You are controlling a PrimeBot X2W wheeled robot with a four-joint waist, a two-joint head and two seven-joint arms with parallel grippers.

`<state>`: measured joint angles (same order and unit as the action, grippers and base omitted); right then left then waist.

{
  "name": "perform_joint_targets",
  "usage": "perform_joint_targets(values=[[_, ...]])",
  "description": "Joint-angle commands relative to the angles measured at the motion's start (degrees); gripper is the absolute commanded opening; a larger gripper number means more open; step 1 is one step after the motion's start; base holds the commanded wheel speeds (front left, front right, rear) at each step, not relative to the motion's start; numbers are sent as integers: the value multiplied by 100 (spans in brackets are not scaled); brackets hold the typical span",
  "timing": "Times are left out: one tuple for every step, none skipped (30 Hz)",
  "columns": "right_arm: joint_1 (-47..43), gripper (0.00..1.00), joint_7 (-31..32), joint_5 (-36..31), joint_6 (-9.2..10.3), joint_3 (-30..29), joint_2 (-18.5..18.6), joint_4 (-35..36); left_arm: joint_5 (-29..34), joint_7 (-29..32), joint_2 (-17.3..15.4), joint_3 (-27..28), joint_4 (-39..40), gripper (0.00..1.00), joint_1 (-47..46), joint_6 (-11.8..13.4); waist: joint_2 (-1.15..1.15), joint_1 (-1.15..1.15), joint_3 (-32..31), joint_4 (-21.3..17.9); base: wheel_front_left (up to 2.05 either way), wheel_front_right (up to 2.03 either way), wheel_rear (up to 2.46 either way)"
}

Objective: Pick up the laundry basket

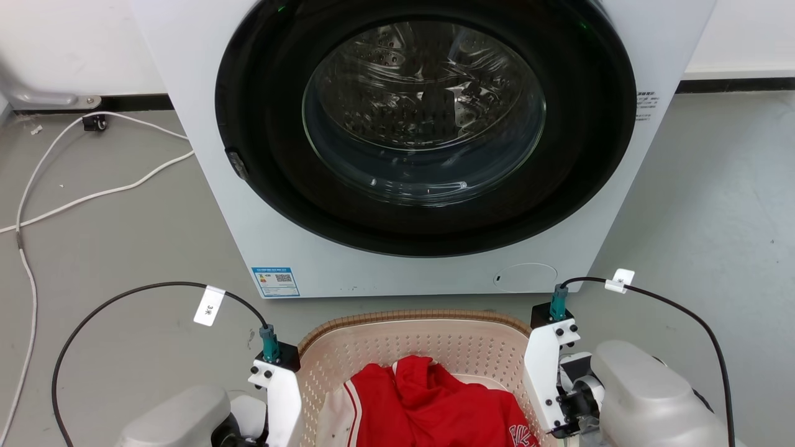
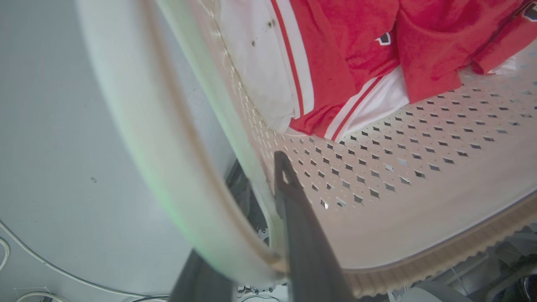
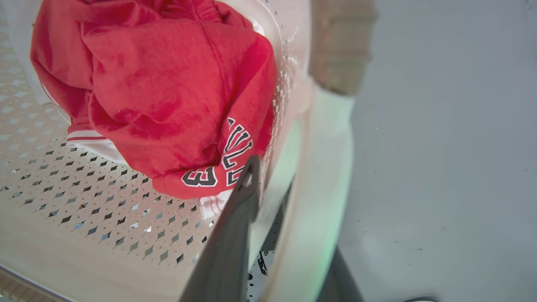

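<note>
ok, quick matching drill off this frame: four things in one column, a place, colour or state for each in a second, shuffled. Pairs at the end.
Things:
1. laundry basket
2. red jersey
3. washer door
4. white cable

Place, colour or state:
A. trails away to the head view's left
B. shut, round glass, dark surround
C. lies inside the laundry basket
D. cream, perforated, brown woven-look rim

Pairs: 1-D, 2-C, 3-B, 4-A
</note>
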<state>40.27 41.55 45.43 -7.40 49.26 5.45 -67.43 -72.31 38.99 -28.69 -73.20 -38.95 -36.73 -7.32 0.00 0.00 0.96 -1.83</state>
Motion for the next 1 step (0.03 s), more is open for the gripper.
perform_joint_targets(values=[[121, 0, -21, 27, -16, 28, -2, 8, 26, 30, -22, -31, 6, 0, 7, -22, 0, 0, -3, -1, 0, 0, 0]])
